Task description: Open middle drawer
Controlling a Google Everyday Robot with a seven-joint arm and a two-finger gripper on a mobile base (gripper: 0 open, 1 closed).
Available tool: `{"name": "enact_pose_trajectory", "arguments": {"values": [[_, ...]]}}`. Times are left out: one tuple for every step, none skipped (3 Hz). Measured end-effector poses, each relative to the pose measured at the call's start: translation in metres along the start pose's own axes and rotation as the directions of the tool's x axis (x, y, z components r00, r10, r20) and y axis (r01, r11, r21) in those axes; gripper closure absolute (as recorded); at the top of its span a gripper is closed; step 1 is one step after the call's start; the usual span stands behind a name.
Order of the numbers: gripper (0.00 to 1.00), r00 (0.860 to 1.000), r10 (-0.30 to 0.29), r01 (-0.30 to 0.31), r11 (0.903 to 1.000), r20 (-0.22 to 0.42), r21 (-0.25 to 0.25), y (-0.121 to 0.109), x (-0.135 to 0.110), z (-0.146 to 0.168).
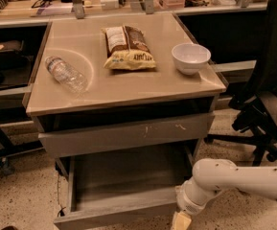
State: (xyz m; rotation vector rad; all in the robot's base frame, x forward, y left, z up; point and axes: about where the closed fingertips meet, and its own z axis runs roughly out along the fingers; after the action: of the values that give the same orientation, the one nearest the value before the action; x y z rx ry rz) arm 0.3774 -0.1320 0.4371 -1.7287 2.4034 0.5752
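Note:
The middle drawer (114,216) is the low, wide grey-beige one with a plain front. It stands pulled out towards me, and its smooth grey inside (128,174) is bare. Above it sits the taller drawer front with white scratch marks (128,133), pushed in. My gripper (180,221) is at the frame's bottom edge, by the right front corner of the pulled-out drawer. Its white body and yellowish fingers show. My white arm (234,178) reaches in from the right.
On the cabinet top (128,87) lie a clear water bottle (66,74), a bag of chips (127,48) and a white bowl (190,57). A black office chair (267,104) stands close on the right. A cluttered counter (42,6) runs behind.

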Motion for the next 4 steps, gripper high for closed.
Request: {"name": "enact_pose_trajectory", "arguments": {"values": [[0.0, 1.0, -0.008, 0.008, 0.9999, -0.019, -0.012, -0.005, 0.003, 0.013], [0.0, 0.999, -0.011, 0.009, 0.9994, -0.044, -0.034, -0.003, 0.01, 0.025], [0.0, 0.999, -0.011, 0.009, 0.9994, -0.044, -0.034, -0.002, 0.009, 0.022], [0.0, 1.0, 0.003, -0.004, 0.9985, -0.01, -0.054, 0.019, 0.023, 0.019]]}}
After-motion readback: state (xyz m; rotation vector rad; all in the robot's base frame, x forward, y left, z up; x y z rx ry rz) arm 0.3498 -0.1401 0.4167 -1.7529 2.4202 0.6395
